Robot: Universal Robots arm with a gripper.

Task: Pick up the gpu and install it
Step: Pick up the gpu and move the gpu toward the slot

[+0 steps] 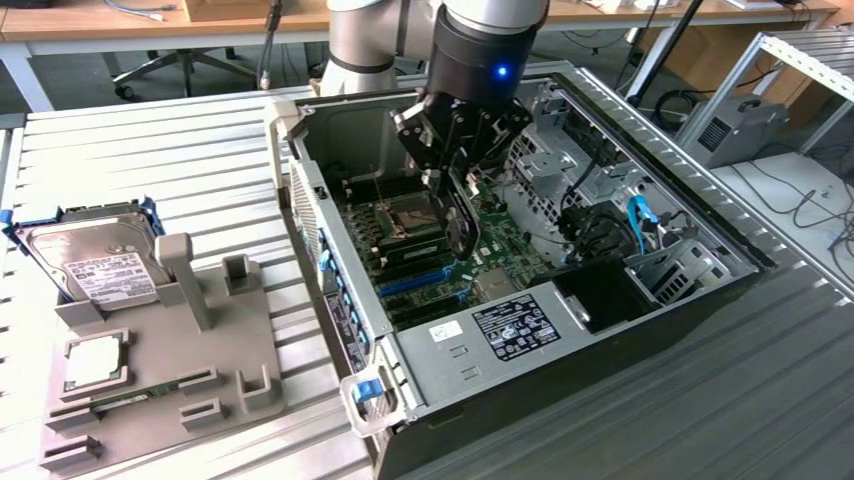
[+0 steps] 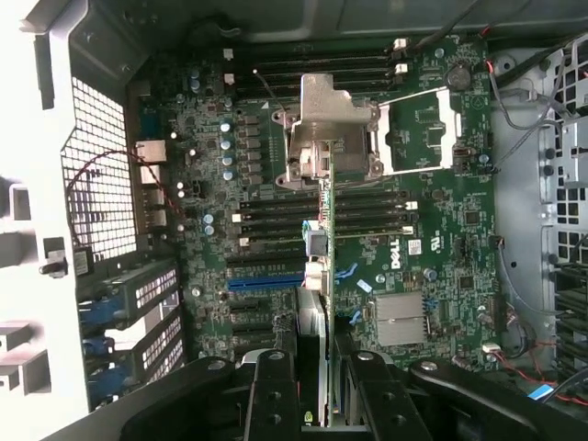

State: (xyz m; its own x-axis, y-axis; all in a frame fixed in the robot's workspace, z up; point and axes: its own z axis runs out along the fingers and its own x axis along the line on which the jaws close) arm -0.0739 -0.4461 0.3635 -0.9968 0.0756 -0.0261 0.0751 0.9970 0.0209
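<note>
My gripper [image 1: 451, 165] is inside the open computer case [image 1: 694, 215] and is shut on the gpu [image 1: 458, 228], a thin dark card that hangs edge-down from the fingers a little above the motherboard [image 1: 501, 240]. In the wrist view the gpu [image 2: 321, 276] appears edge-on, running out from between my gripper [image 2: 322, 409] fingers [image 2: 274, 395]. It lies over the green motherboard [image 2: 441, 230], its far end near the metal CPU socket bracket [image 2: 326, 133]. The blue expansion slot [image 2: 265, 283] lies just beside the card's edge, in front of the slotted rear brackets [image 2: 138, 294].
Beside the case, on the exterior view's left, a grey fixture [image 1: 200, 340] holds a silver hard drive [image 1: 96, 262], a square chip [image 1: 96, 362] and a narrow green memory stick [image 1: 134, 392]. The power supply [image 1: 514, 325], drive cages [image 1: 667, 270] and loose cables [image 1: 607, 225] crowd the case.
</note>
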